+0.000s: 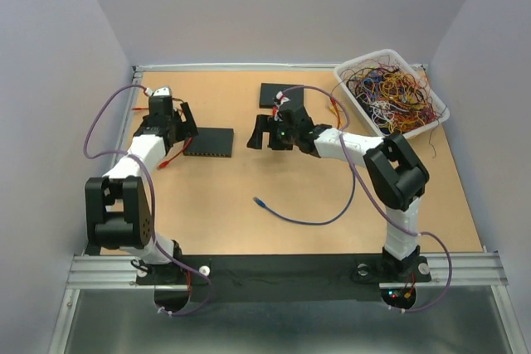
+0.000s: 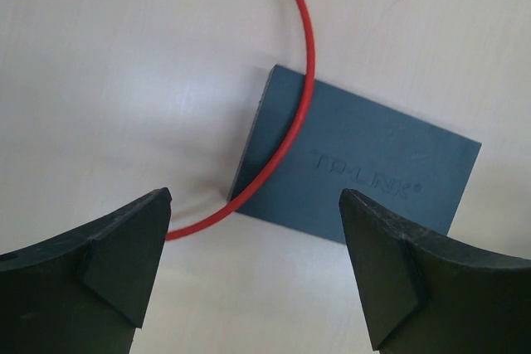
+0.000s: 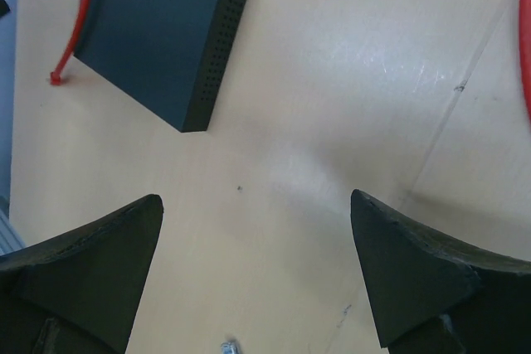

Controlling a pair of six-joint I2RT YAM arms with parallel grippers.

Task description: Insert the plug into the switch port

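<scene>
**Table** [image 1: 216, 221]: a tan surface that carries every item.

**Bin** [image 1: 342, 79]: a white bin at the far right corner, filled with tangled cables.

**Switch** [image 1: 207, 141]: a dark, flat TP-LINK box lying left of centre. A second dark box [image 1: 270, 93] lies farther back, near the middle.

**Left gripper** [image 1: 184, 126]: held above the left end of the switch [image 2: 357, 172], with its fingers spread wide and nothing between them.

**Right gripper** [image 1: 255, 134]: held just right of the switch [image 3: 153, 39], likewise spread apart and empty.

**Red cable** [image 2: 294, 122]: it curves across the top of the switch. Its end [image 3: 56, 78] rests on the table beside the box.

**Blue cable** [image 1: 315, 222]: it loops over the near part of the table.

**Plug** [image 1: 259, 201]: a small blue tip on the blue cable. It lies free on the table, nearer than both grippers and well apart from the switch.
</scene>
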